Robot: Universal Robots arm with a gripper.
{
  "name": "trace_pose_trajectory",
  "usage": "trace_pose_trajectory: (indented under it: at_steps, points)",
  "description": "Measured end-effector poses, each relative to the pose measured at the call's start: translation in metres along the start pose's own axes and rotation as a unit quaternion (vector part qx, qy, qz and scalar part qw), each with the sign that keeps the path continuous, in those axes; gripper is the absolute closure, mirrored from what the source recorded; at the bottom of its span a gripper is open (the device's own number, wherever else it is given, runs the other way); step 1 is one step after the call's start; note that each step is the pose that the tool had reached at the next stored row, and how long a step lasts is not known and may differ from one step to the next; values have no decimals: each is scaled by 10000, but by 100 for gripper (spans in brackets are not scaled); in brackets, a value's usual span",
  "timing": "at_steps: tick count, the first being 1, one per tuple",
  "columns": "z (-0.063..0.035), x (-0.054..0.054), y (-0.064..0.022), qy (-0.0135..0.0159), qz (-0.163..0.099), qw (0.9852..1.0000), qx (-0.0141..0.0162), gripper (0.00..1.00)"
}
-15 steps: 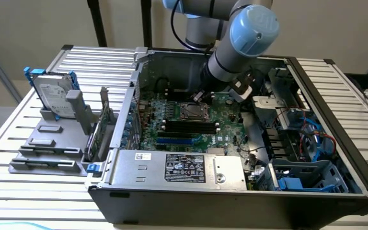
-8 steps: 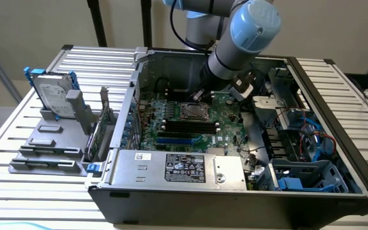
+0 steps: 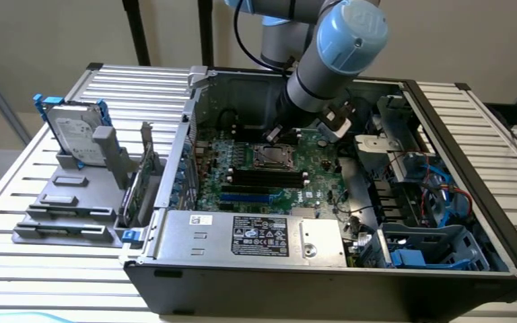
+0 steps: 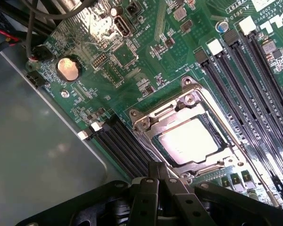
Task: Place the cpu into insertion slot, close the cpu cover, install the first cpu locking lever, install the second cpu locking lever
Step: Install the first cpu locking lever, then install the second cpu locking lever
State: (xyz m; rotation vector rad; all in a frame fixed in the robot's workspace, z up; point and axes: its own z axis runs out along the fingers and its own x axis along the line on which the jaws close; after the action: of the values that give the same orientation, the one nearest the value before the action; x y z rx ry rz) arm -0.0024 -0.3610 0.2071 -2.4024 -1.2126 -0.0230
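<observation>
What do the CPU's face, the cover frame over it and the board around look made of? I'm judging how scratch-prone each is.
The pale square cpu face looks like matte brushed metal, with a soft even sheen. The silvery cpu cover frame appears to be polished steel, given its bright glints and mirror-like edges. The green circuit board seems to be lacquered laminate, glossy with fine printed traces.

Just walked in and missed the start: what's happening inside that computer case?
A robot arm reaches into the open computer case, over the green motherboard. Its black gripper is shut and holds nothing, poised just beside the silvery socket. The pale square cpu already sits in the insertion slot, with the silvery metal cpu cover lying closed around it.
</observation>
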Motion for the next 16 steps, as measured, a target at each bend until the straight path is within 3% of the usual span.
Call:
trace_pose_trajectory:
  at_steps: [13, 16]
  points:
    - [0, -2, 1, 0, 0, 10000, 0, 89]
    - [-42, -43, 24, 0, 0, 10000, 2, 89]
